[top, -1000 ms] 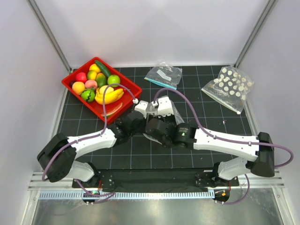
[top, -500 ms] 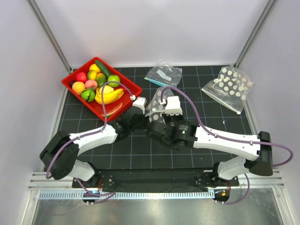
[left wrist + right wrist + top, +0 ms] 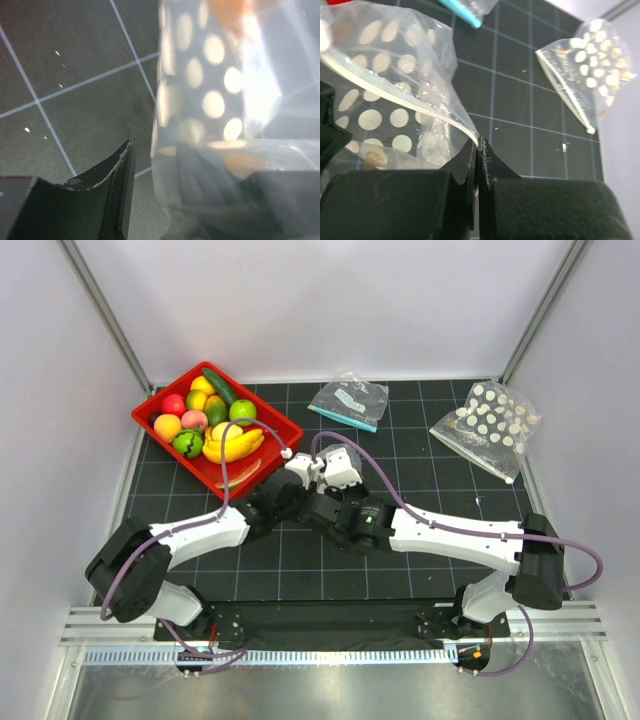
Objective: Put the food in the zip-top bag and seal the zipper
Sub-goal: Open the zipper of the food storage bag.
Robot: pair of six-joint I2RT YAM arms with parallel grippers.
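Note:
The food (image 3: 232,443), bananas, green and red-orange toy fruits, lies in a red tray (image 3: 285,427) at the back left. Both grippers meet at the table's middle around a white-dotted zip-top bag (image 3: 395,115), mostly hidden under them in the top view. My right gripper (image 3: 479,142), also seen from above (image 3: 332,468), is shut on the bag's zipper (image 3: 425,107) at its end. My left gripper (image 3: 195,160), in the top view (image 3: 298,468), is open; one finger (image 3: 117,200) is bare, and the bag (image 3: 215,100) drapes over the other. Orange blurs show through the film.
A second dotted bag (image 3: 490,425) with small pieces inside lies at the back right, also in the right wrist view (image 3: 590,75). A clear undotted bag with a teal strip (image 3: 348,400) lies at the back middle. White walls and metal posts enclose the black grid mat.
My right gripper swung right, then back left towards the left gripper, with the bag rim in it. The left gripper shifted only slightly.

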